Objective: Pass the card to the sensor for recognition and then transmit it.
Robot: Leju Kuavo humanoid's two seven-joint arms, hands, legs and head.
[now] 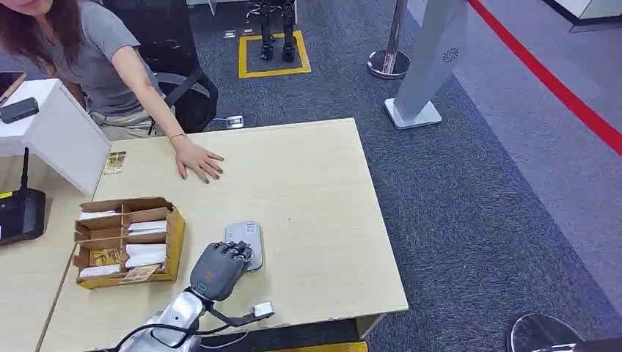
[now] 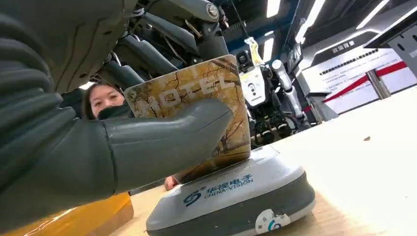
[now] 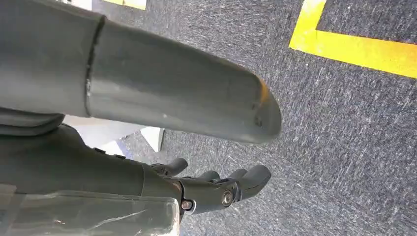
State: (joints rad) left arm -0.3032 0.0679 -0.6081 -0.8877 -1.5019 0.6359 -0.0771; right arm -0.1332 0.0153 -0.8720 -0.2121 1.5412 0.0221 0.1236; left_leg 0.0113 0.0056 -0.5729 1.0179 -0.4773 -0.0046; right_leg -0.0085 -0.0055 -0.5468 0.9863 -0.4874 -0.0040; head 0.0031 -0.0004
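- Your cardboard tray (image 1: 174,242) of cards sits at the bench's (image 1: 323,198) left.
- Your left hand (image 1: 218,268) pinches the card (image 2: 196,93) in its fingers (image 2: 162,137), touching the sensor (image 1: 248,236).
- Your right hand's (image 3: 147,113) fingers hang apart, holding nothing.

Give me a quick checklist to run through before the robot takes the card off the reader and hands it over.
1. Card held by the left hand, thumb across its face: ok.
2. Card's lower edge on the grey sensor: ok.
3. Recognition confirmed: cannot tell, no indicator visible.
4. Person's hand ready to receive: not ok, flat on the table, palm down.
5. Right hand away from the table, hanging over carpet: ok.
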